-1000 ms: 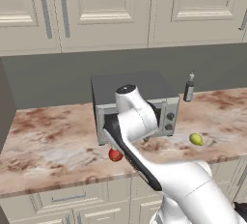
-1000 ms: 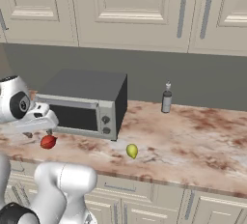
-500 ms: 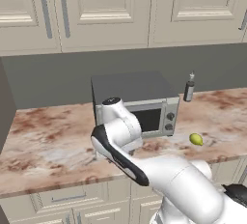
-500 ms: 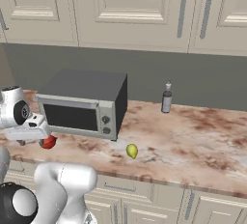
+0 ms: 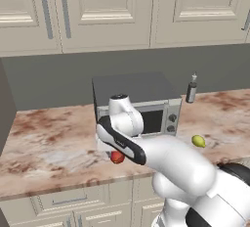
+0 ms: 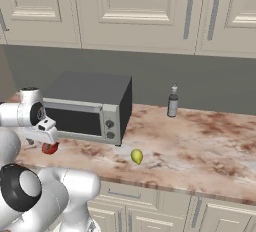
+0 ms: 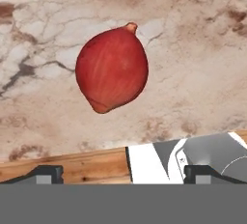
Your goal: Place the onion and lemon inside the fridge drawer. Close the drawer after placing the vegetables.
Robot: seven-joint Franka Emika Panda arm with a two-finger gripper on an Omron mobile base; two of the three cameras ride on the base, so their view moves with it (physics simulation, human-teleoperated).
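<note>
Claw point(image 7: 123, 174) hovering wide w/ nothing held above onion point(image 7: 112, 70) on surface point(image 7: 202, 49); centering & lowering straight before closing is advisable.

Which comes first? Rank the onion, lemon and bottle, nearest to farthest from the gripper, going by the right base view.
1. Onion, right beside the gripper, at the counter's left front.
2. Lemon, mid-counter, right of the microwave.
3. Bottle, back by the wall.

No readable text, label, brand or number anywhere: none on the microwave point(image 6: 87, 108), none on the small bottle point(image 6: 173, 102), none on the cabinet doors point(image 6: 135, 11).
</note>
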